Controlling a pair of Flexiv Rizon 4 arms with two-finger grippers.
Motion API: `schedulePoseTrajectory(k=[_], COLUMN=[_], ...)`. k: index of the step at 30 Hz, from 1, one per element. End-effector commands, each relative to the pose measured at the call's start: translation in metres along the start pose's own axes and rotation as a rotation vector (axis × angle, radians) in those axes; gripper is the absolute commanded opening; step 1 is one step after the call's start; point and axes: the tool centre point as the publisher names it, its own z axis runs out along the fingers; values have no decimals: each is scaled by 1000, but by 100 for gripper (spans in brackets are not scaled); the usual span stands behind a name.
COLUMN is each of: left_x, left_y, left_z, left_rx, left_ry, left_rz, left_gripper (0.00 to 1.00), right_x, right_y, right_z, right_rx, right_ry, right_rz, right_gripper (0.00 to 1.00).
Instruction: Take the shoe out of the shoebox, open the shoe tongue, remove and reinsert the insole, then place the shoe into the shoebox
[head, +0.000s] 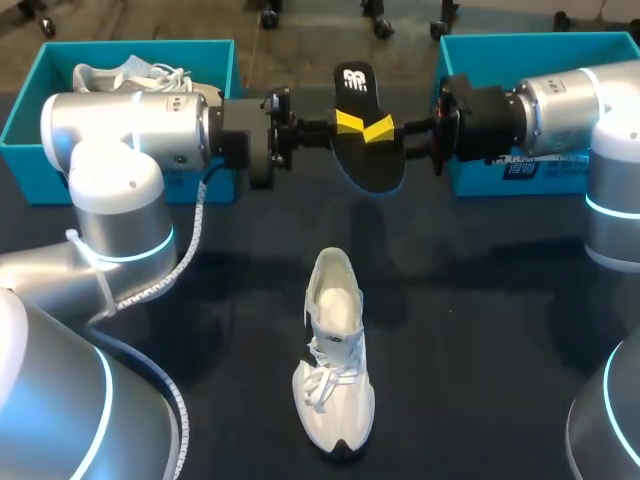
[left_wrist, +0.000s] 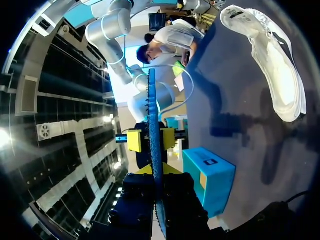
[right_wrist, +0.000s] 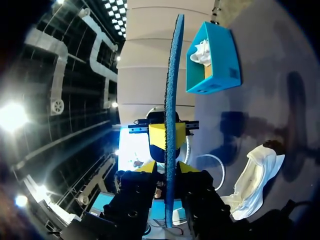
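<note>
A black insole (head: 372, 165) hangs in the air above the back of the table, edge-on in both wrist views (left_wrist: 152, 100) (right_wrist: 172, 75). My left gripper (head: 350, 122) (left_wrist: 159, 175) is shut on it from the left. My right gripper (head: 382, 130) (right_wrist: 167, 172) comes from the right, its fingers straddling the same insole; in the left wrist view a small gap shows beside one tip, so it is open. The white shoe (head: 335, 350) stands upright on the dark table in front of both grippers, tongue pulled open, toe toward the near edge.
A blue shoebox (head: 30, 110) at the back left holds another white shoe (head: 130, 75). A second blue shoebox (head: 500, 50) stands at the back right behind my right arm. Dark tabletop lies on both sides of the shoe.
</note>
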Motion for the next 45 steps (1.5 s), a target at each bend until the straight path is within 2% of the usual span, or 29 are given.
schedulePoseTrajectory(k=[1, 6, 8, 9, 17, 18, 19, 20, 25, 29, 32, 45], left_x=[0, 0, 0, 0, -1, -1, -2, -4, -8, -3, 8, 8], left_y=[0, -2, -2, -3, -4, -4, -4, -4, -6, -9, -14, -14], left_z=[-1, -1, -2, -2, -3, -4, -6, -9, -30, -56, -71, -71], left_rx=[3, 5, 7, 8, 13, 10, 10, 7, -9, -15, -32, -32], left_ry=[7, 8, 6, 6, 7, 10, 11, 23, 84, 165, 297, 297], left_rz=[2, 4, 6, 7, 10, -4, -8, -25, -70, -138, -159, -159], left_gripper=[0, 0, 0, 0, 0, 12, 43, 100, 100, 100, 100, 100], right_x=[0, -1, -1, -1, -3, -3, -4, -4, -9, -11, -12, -11], right_y=[0, 1, 1, 1, 2, 2, 1, 1, 0, 2, 4, 4], right_z=[1, 1, 1, 1, 0, -1, -1, -3, -10, -16, -18, -17], right_rx=[-3, -4, -4, -4, -18, -31, -37, -53, -82, -87, -81, -90], right_ry=[-2, -2, -3, -3, -5, -4, -5, -6, -13, -31, -63, -83], right_rz=[0, 0, -1, -1, -11, -19, -25, -38, -86, -138, -199, -224], right_gripper=[21, 15, 2, 0, 0, 0, 0, 0, 0, 0, 0, 0])
